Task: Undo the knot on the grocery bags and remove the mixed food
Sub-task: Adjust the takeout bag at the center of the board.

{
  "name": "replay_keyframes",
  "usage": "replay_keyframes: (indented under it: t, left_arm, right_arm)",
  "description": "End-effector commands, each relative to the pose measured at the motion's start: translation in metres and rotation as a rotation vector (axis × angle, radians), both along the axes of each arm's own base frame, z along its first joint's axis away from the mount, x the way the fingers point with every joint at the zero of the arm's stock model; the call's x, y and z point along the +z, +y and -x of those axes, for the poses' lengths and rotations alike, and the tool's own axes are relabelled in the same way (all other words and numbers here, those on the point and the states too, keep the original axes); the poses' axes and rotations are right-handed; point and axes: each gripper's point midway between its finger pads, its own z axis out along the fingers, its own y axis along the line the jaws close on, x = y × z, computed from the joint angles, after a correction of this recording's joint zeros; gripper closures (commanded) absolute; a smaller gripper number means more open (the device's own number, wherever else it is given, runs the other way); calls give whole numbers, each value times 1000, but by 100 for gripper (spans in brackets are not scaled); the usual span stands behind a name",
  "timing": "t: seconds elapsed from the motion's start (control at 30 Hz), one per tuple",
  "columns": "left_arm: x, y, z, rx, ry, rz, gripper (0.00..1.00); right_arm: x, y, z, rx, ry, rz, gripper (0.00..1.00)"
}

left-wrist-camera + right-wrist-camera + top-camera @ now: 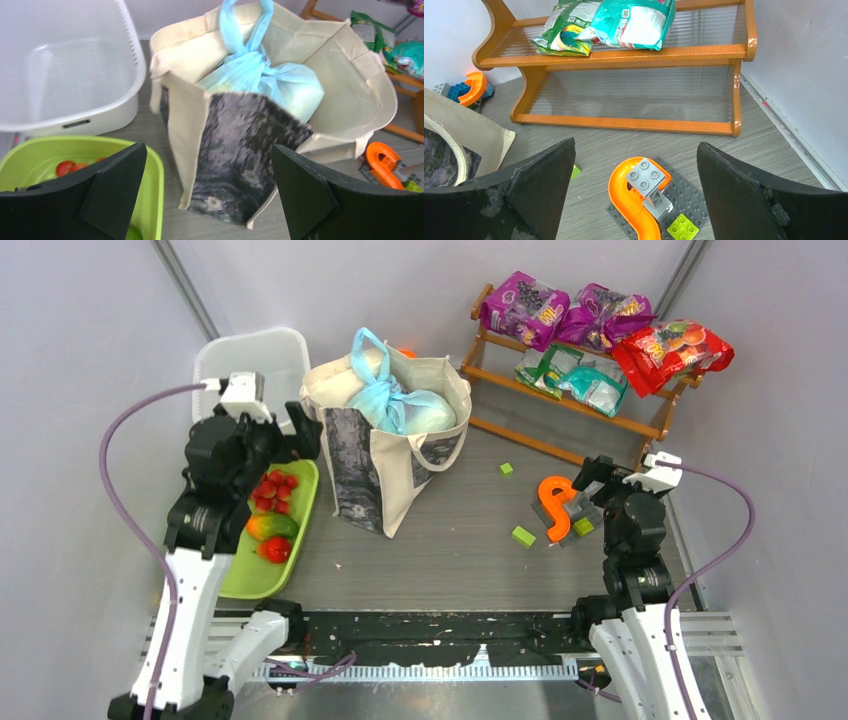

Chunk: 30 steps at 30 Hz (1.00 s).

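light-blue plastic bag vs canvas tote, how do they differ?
Size: the light-blue plastic bag is smaller and sits inside the canvas tote. State: the plastic bag is tied shut by a knot of its handles; the tote's mouth stands open. Look: the plastic bag is thin and pale blue; the tote is cream with a dark grey panel. Both have loop handles.

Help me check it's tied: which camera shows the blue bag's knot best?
The left wrist view: the knot sits close and centred, bunched in the mouth of the tote. The top view shows it small; the right wrist view misses it.
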Motion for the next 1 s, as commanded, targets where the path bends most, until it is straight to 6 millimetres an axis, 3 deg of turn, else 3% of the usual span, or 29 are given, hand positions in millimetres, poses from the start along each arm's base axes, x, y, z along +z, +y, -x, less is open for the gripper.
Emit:
replay_keyframes:
  t: [0.0, 0.23, 0.47, 0.6, 0.9, 0.97]
  left_arm:
    - [5, -29, -27, -105, 81, 63, 1]
    - [-10, -37, -59, -128, 119, 42, 5]
    - [-31, -34, -76, -115, 120, -15, 21]
    - [-33, -29, -87, -84, 142, -41, 37]
    - [-49, -21, -106, -31, 198, -76, 49]
    - [-47, -26, -109, -54, 176, -68, 57]
  right_arm:
    - [17, 1, 1, 11, -45, 3, 1]
    - [16, 2, -1, 13, -41, 2, 1]
    - [17, 5, -3, 27, -41, -1, 1]
    - [18, 5, -3, 28, -43, -1, 1]
    - [17, 6, -3, 33, -44, -3, 1]
    - [17, 6, -3, 33, -44, -3, 1]
